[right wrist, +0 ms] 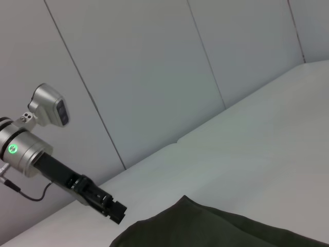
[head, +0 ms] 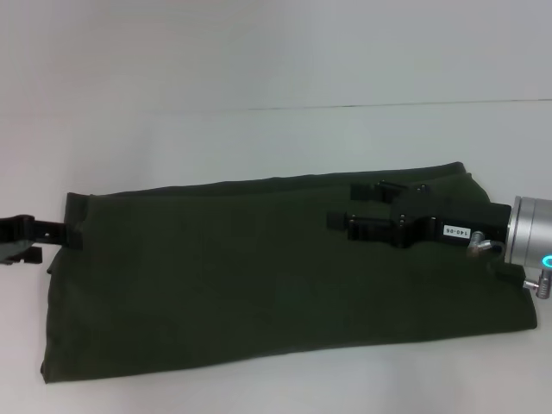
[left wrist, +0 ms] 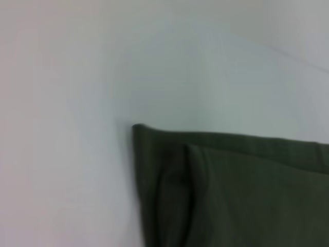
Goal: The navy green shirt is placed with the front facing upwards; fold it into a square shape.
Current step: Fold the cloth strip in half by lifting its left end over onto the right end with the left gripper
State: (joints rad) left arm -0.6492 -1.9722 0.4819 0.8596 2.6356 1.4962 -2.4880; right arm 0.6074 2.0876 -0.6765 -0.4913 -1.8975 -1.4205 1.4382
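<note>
Head view: matte olive shirt (head: 259,276), long folded band.

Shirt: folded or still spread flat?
Folded: the navy green shirt lies as a long band, no sleeves or lettering showing, and a layered edge shows in the left wrist view.

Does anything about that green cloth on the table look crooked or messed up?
Slightly. The navy green shirt lies folded into a long band, plain side up, running at a slant across the white table. The left gripper is at its left end, the right gripper over its right end. No damage visible.
</note>
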